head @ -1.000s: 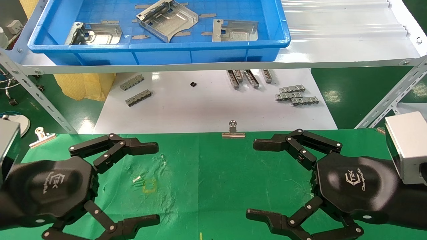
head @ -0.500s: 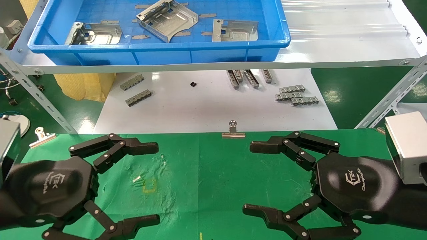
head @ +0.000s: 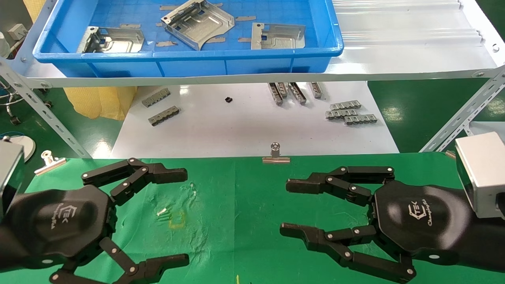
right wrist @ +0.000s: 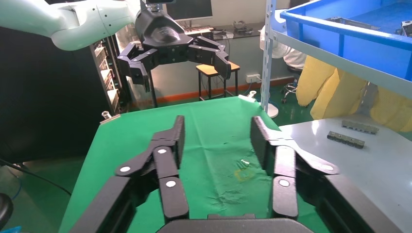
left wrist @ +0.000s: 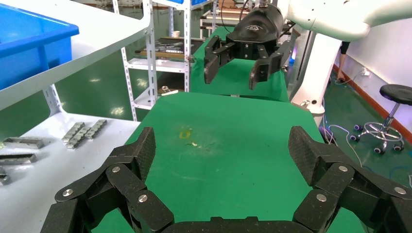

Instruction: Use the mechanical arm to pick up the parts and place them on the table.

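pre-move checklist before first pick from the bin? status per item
1. Shiny stamped sheet-metal parts present: three in the blue plastic bin, at and. Ok.
2. Middle part lying flat: tilted, partly over thin slivers. Not ok.
3. Green cloth table has free drop space between the grippers. Ok.
4. Black left gripper open, nothing in it, over the table. Ok.
5. Black right gripper open, nothing in it, narrower gap than the left. Ok.
6. Reach into the bin on the white shelf: cannot tell.
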Controlling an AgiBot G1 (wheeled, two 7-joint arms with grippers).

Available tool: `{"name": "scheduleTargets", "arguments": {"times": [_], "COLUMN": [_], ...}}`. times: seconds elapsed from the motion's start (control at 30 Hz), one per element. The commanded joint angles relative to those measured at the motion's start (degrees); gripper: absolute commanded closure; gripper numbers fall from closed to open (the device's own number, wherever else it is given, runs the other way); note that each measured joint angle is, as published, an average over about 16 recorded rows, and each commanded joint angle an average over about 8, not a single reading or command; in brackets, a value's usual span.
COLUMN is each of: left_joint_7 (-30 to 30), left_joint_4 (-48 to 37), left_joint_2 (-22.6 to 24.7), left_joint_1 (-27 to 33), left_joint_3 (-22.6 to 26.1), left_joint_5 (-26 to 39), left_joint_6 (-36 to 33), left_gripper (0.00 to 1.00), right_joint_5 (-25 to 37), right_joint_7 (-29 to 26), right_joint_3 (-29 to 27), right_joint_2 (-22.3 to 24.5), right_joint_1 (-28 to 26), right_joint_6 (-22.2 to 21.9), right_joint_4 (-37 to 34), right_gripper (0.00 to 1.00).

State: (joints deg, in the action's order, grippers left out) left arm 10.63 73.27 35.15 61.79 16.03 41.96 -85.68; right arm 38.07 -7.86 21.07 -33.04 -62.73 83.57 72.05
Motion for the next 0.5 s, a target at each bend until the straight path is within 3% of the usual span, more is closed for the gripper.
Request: {"name": "scheduleTargets", "arguments": {"times": [0.03, 0.5], "left_joint_7": [0.00, 0.00], "left_joint_4": [0.00, 0.00], "left_joint_2": [0.00, 0.00], "left_joint_1": [0.00, 0.00], "left_joint_3": [0.00, 0.00], "left_joint_5": [0.00, 0.00], "left_joint_6": [0.00, 0.00], "left_gripper": [0.00, 0.00], "right_joint_5": [0.00, 0.00], "right_joint_7": [0.00, 0.00], "right_joint_3": [0.00, 0.00], "right_joint_2": [0.00, 0.00], "right_joint_1": [0.00, 0.00], "right_joint_6": [0.00, 0.00], "right_joint_4": [0.00, 0.00], "right_gripper": [1.00, 1.00]}}
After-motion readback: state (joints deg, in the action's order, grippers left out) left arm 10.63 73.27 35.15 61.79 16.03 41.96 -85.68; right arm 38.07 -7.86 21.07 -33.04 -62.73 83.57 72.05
